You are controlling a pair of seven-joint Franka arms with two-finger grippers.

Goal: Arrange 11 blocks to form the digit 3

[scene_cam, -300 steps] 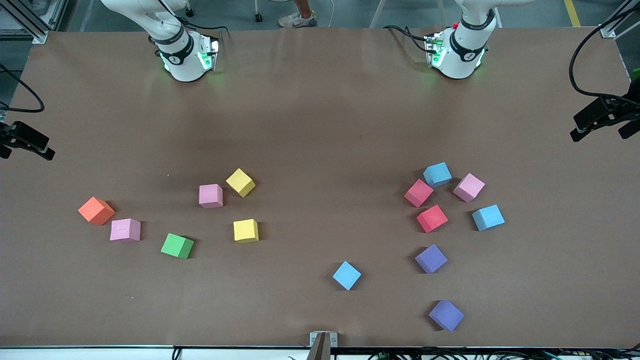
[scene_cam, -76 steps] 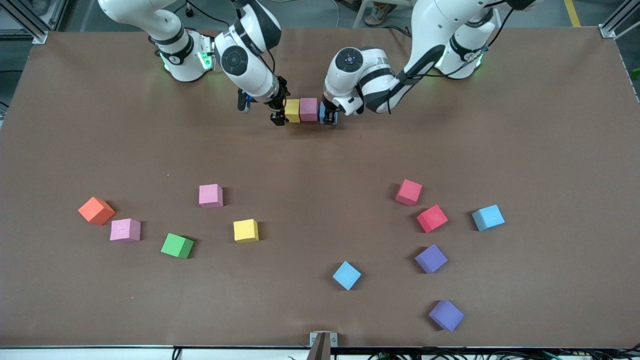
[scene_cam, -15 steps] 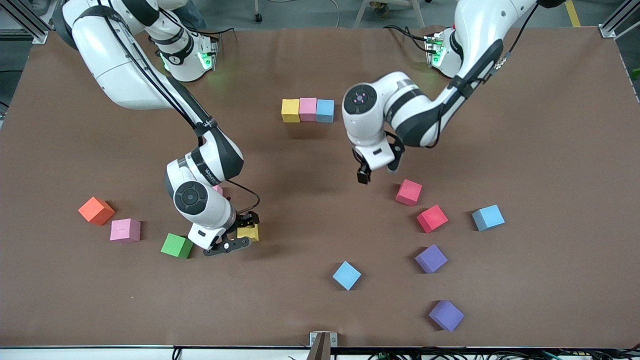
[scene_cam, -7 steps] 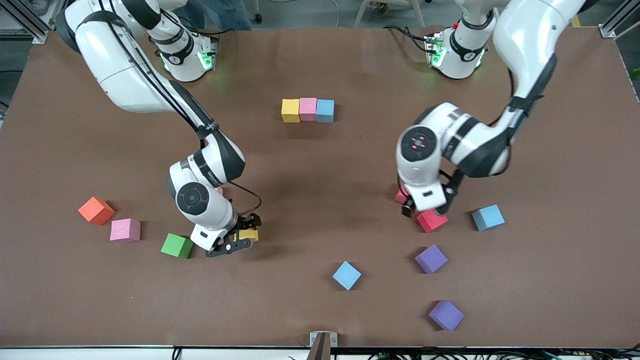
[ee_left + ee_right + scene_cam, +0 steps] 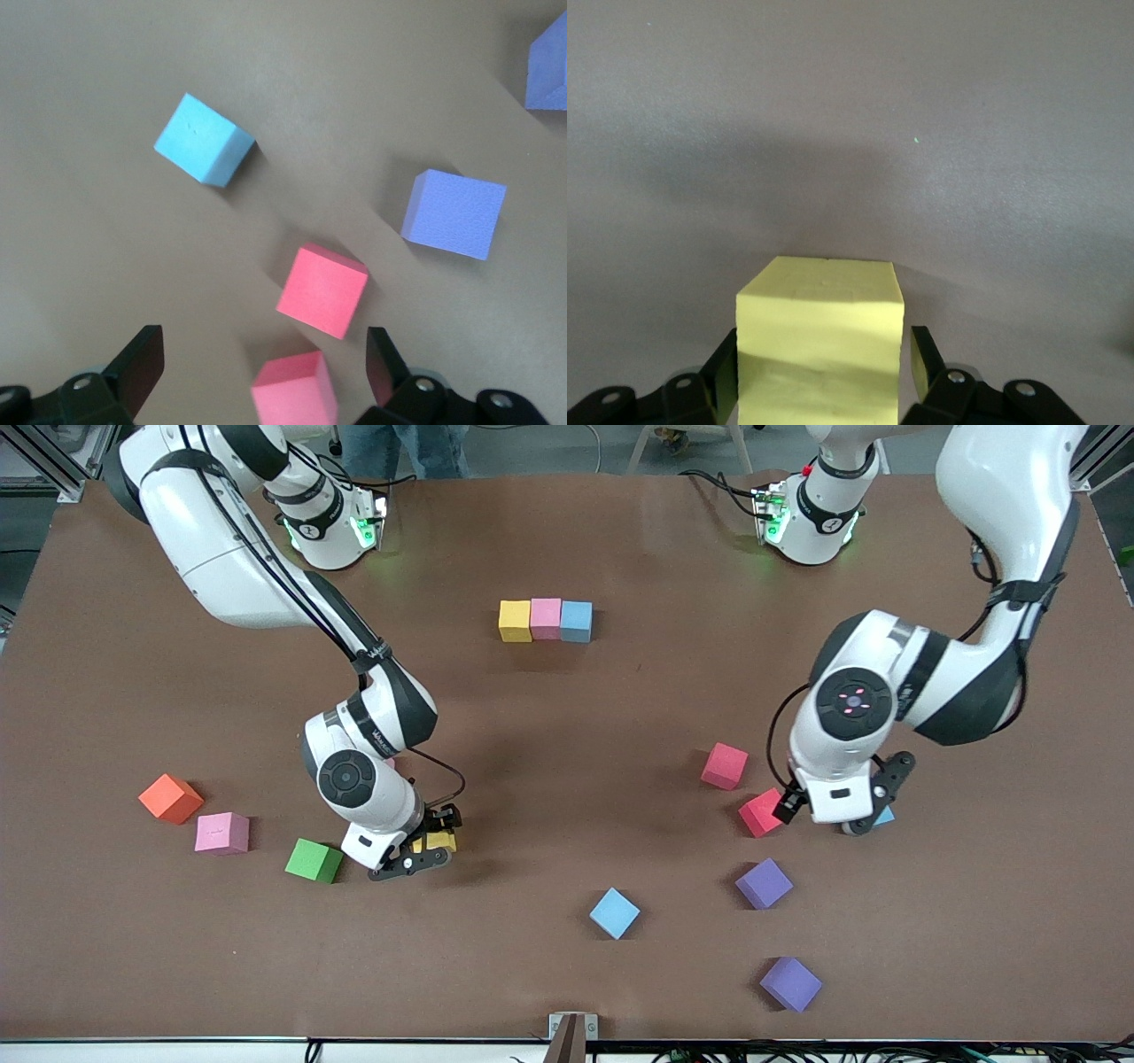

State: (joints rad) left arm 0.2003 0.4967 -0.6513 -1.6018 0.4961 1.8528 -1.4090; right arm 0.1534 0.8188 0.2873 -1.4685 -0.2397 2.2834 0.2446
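A row of yellow, pink and light blue blocks (image 5: 545,620) lies mid-table, nearer the bases. My right gripper (image 5: 423,852) is closing on a yellow block (image 5: 439,840) that rests on the table; the right wrist view shows this block (image 5: 819,345) between the fingers. My left gripper (image 5: 842,819) is open and empty, up over the table between a red block (image 5: 757,815) and a half-hidden light blue block (image 5: 884,816). In the left wrist view the open gripper (image 5: 264,372) frames two red blocks (image 5: 322,290), a purple block (image 5: 454,214) and a light blue block (image 5: 204,140).
An orange cube (image 5: 170,798), a pink block (image 5: 221,833) and a green block (image 5: 314,860) lie toward the right arm's end. A second red block (image 5: 725,766), a light blue block (image 5: 614,912) and two purple blocks (image 5: 764,883) (image 5: 790,983) lie toward the left arm's end.
My left arm has swung from beside the row, past the red blocks, toward its own end of the table. My right gripper has stayed at the yellow block.
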